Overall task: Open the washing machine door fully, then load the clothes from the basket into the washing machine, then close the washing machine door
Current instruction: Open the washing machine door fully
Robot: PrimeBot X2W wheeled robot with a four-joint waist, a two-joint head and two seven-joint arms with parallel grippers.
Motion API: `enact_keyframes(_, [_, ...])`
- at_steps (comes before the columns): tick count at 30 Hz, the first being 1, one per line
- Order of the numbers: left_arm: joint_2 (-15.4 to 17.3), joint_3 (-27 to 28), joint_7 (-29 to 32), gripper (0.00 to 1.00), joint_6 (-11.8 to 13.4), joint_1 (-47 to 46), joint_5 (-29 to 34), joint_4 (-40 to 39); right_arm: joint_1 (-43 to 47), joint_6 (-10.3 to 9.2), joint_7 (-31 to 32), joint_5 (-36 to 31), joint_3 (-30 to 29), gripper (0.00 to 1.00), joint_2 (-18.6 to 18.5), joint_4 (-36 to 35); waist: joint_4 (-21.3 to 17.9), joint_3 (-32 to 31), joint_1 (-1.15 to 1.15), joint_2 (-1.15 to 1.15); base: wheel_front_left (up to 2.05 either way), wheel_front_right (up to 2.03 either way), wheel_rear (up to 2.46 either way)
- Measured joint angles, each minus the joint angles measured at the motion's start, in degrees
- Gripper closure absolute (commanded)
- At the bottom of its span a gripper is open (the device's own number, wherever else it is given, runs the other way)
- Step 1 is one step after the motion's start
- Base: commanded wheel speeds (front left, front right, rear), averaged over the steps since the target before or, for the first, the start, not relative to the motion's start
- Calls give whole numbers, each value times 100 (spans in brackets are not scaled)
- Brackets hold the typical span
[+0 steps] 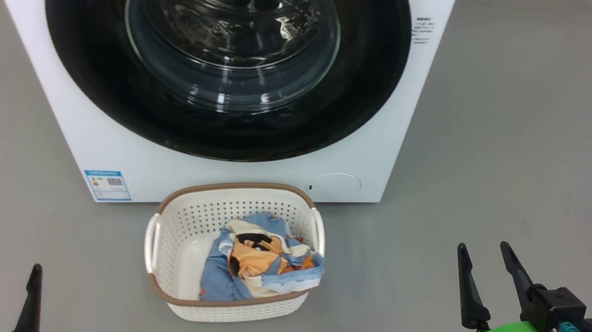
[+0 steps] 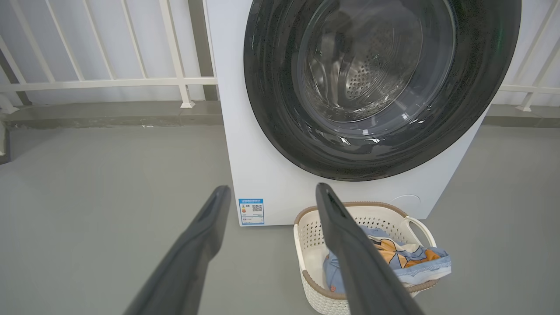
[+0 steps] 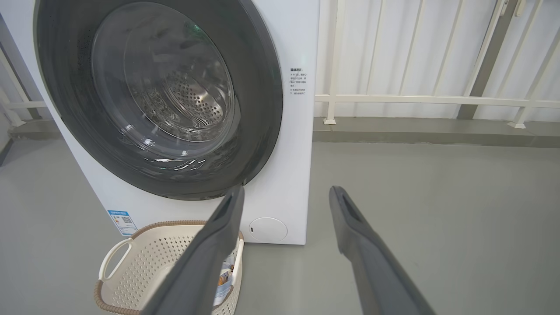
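Note:
The white washing machine (image 1: 76, 123) stands ahead with its round black-rimmed door (image 1: 85, 55) slightly ajar; the steel drum shows through the glass. On the floor in front sits the cream basket (image 1: 190, 220), holding the light-blue clothes (image 1: 259, 262) with orange prints. My left gripper (image 1: 10, 270) is open at the lower left, well short of the basket. My right gripper (image 1: 484, 250) is open at the lower right, over bare floor. In the left wrist view the door (image 2: 271, 109) and basket (image 2: 306, 227) lie beyond the open fingers (image 2: 205, 223). The right wrist view shows the door (image 3: 262, 109) and basket (image 3: 148, 258).
Grey floor (image 1: 537, 136) spreads to the right of the machine. White railings (image 2: 109, 81) and a low grey kerb run behind it on both sides. A blue label sticker (image 1: 108, 185) and a round lower flap (image 1: 336, 186) mark the machine's front.

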Motion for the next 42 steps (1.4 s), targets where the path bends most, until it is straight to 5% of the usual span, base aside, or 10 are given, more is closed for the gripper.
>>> enact_keyframes(19, [10,104,0,0,0,-28,-112,-219,2,0,0,113,-25,0,-10,-138,41,110,-1,0,104,104,-208])
enact_keyframes(42, [-7,-12,-1,0,0,19,-105,-490,0,0,0,411,14,0,-9,-137,96,27,0,0,7,7,-14])
